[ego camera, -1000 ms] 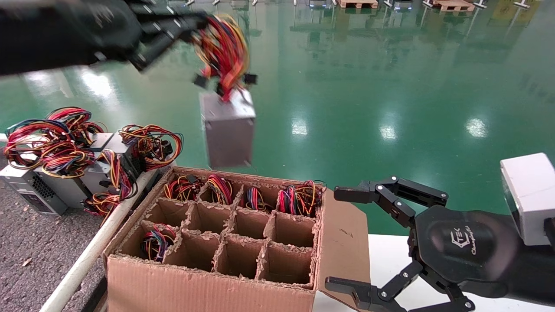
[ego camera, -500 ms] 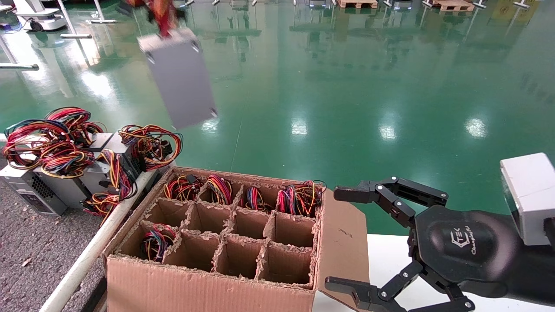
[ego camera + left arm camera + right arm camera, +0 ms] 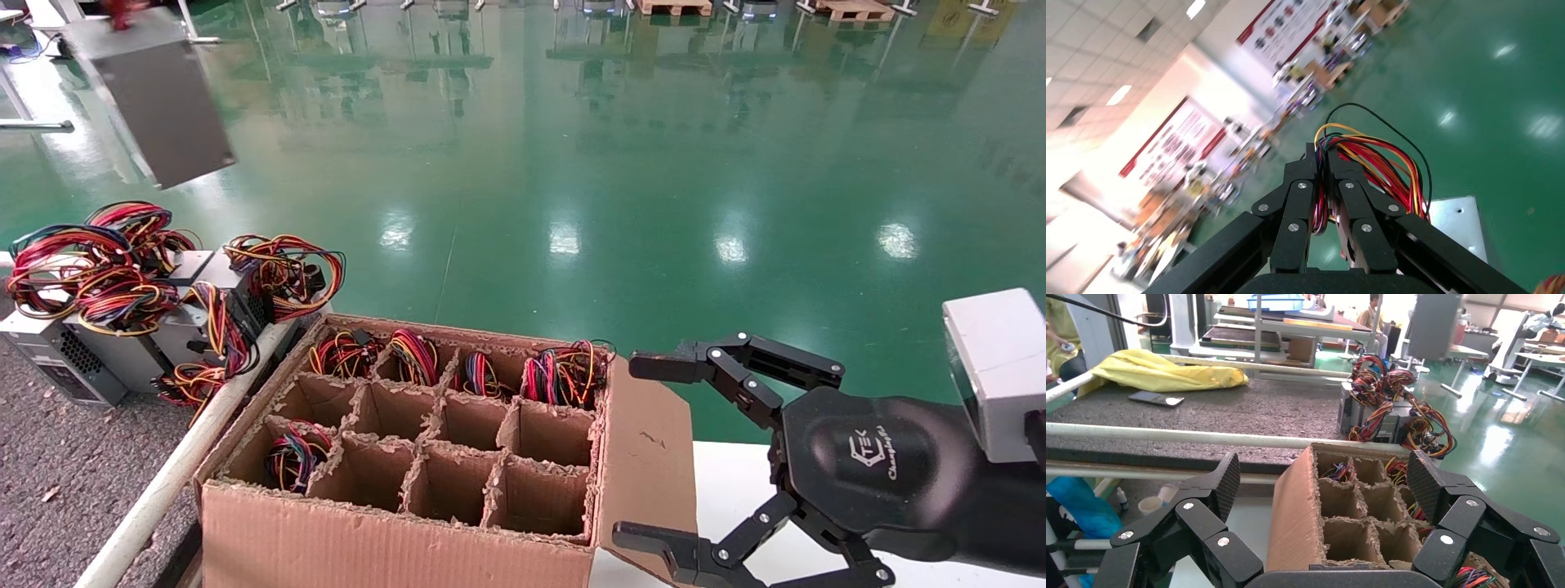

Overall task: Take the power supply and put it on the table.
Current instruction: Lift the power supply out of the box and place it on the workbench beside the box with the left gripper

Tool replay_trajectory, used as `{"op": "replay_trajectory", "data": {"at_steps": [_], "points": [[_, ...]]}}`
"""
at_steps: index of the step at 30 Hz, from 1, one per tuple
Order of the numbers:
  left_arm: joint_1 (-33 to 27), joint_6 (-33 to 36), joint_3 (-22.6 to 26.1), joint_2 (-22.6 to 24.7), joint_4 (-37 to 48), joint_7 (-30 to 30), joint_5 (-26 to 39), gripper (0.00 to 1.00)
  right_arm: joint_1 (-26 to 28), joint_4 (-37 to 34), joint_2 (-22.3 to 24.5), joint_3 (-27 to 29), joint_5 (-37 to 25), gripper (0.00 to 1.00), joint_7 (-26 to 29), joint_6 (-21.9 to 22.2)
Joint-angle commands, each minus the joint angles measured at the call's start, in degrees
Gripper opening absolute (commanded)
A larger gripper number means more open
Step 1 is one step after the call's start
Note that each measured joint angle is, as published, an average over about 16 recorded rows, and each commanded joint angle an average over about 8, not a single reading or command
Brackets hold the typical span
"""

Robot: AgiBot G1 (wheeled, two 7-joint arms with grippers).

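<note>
Box (image 3: 155, 98) up in the air, over the floor past the desk (image 3: 73, 482).
My left fingers (image 3: 1324, 184) pinch its wires (image 3: 1376, 165) and it hangs below. My right fingers (image 3: 654, 449) are spread wide beside the carton (image 3: 392, 539).
</note>
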Motion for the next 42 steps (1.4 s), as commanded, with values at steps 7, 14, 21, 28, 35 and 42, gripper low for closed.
{"op": "replay_trajectory", "data": {"at_steps": [7, 14, 21, 28, 35, 42], "points": [[-4.1, -3.0, 0.7, -2.4, 9.2, 6.5, 3.8, 0.00, 0.0, 0.0, 0.0, 0.0, 0.0, 1.00, 0.0, 0.0], [-7.8, -6.4, 1.0, -3.7, 16.7, 10.6, 6.0, 0.00, 0.0, 0.0, 0.0, 0.0, 0.0, 1.00, 0.0, 0.0], [-10.7, -10.0, 1.3, -4.8, 23.1, 14.8, 7.4, 0.00, 0.0, 0.0, 0.0, 0.0, 0.0, 1.00, 0.0, 0.0], [-12.2, -12.8, 1.5, -5.4, 28.3, 18.1, 8.2, 0.00, 0.0, 0.0, 0.0, 0.0, 0.0, 1.00, 0.0, 0.0], [-12.2, -15.0, 1.6, -6.1, 32.2, 20.5, 8.5, 0.00, 0.0, 0.0, 0.0, 0.0, 0.0, 1.00, 0.0, 0.0], [-10.5, -17.7, 1.8, -6.0, 35.3, 21.4, 8.9, 0.00, 0.0, 0.0, 0.0, 0.0, 0.0, 1.00, 0.0, 0.0]]}}
